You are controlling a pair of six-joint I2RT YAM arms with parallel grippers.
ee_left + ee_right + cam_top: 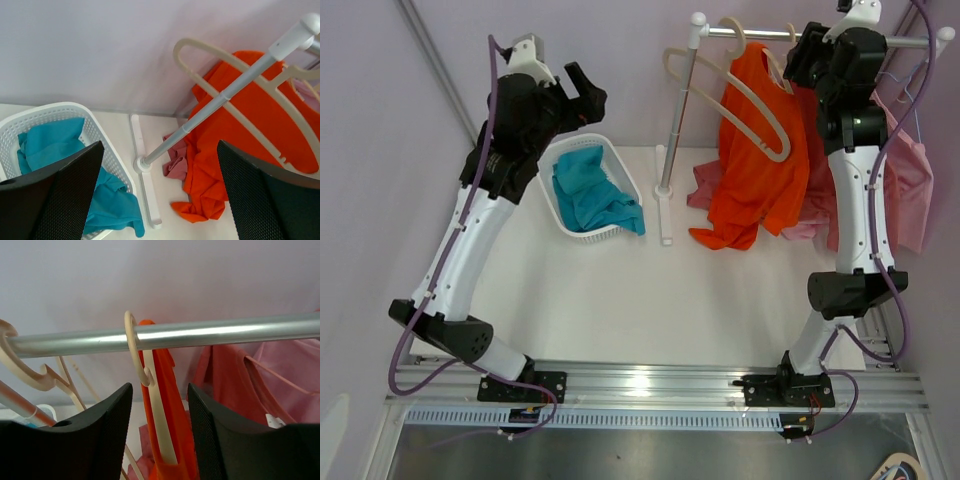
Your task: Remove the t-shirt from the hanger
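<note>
An orange t-shirt [755, 170] hangs from the rail [910, 42] on a cream hanger whose hook [131, 337] sits over the bar; its lower end trails on the table. My right gripper [802, 55] is up at the rail, open. In the right wrist view it [160, 392] straddles the hanger's neck [161, 425] and the orange shirt [175, 405] without closing on them. My left gripper [585, 95] is open and empty above the basket, as the left wrist view [160, 150] also shows. The orange shirt [260, 110] shows there too.
An empty cream hanger [760, 110] hangs in front of the orange shirt. A white basket [552, 215] holds a teal cloth [590, 190]. The rack post [675, 110] stands on a white foot [665, 215]. Pink garments [910, 170] hang at the right; a pink cloth [175, 160] lies on the table.
</note>
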